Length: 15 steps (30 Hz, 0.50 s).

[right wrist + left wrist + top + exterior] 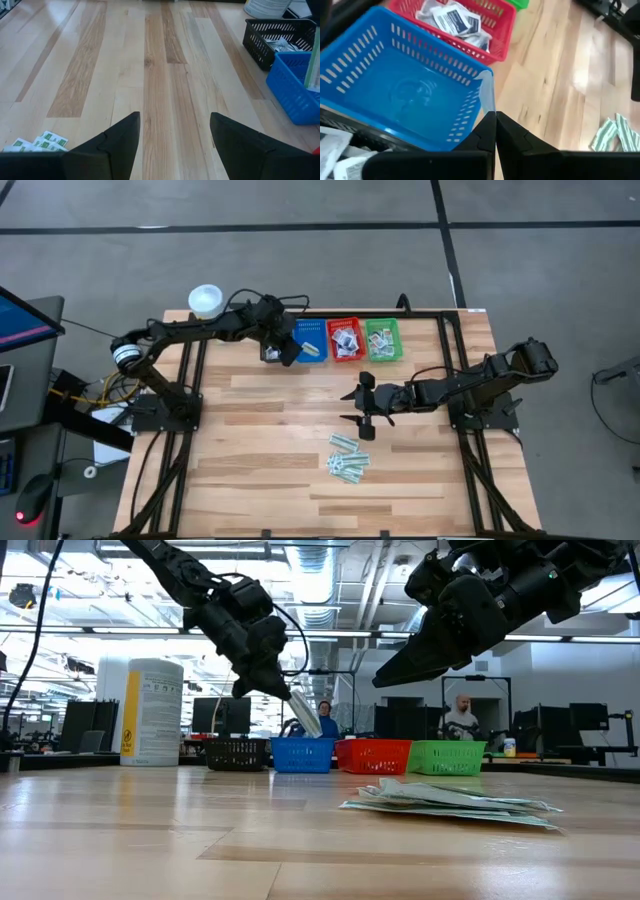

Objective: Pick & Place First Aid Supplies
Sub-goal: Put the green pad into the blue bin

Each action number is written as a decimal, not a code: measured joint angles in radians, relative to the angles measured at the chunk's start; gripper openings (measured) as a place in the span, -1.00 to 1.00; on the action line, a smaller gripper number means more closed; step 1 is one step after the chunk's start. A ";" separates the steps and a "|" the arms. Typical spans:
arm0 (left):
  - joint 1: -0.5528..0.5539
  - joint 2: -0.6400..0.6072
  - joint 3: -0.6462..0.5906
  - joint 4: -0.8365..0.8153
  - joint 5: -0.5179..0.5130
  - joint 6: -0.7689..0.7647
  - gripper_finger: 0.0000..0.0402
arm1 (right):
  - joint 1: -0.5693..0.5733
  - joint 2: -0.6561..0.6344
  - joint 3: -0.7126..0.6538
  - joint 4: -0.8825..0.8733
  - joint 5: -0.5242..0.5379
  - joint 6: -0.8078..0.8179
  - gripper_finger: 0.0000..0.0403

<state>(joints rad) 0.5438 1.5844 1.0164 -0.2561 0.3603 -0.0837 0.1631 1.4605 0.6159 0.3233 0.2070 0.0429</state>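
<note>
Left gripper [495,117], clenched on a pale strip [487,95], hangs over blue basket [395,90] at table's 12 o'clock; right gripper [172,130] spread wide, mid-table, w/ nothing in it.

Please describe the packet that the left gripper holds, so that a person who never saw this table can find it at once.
Find the row of four baskets at the table's far edge. The left gripper hangs over the blue basket, second from the left, shut on a pale strip. It is the only packet in the air; the others lie in baskets or in the loose pile.

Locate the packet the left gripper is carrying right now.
High view: the pale packet hangs from the shut left gripper, over the blue basket, between black basket and red basket.
</note>
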 joint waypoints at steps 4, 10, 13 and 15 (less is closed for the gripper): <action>0.000 0.001 0.000 -0.002 -0.007 0.000 -0.97 | 0.000 0.000 0.000 0.000 0.000 0.000 0.17; -0.008 0.001 0.000 0.000 -0.075 0.044 -0.94 | 0.000 0.000 0.000 0.000 0.000 0.000 0.17; -0.023 0.001 0.000 0.002 -0.103 0.052 -0.95 | 0.000 0.000 0.000 0.000 0.000 0.000 0.17; -0.031 0.001 0.000 0.006 -0.118 0.053 -0.96 | 0.000 0.000 0.000 0.000 0.000 0.000 0.17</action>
<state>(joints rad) 0.5124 1.5852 1.0164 -0.2500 0.2427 -0.0303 0.1631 1.4605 0.6159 0.3229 0.2070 0.0429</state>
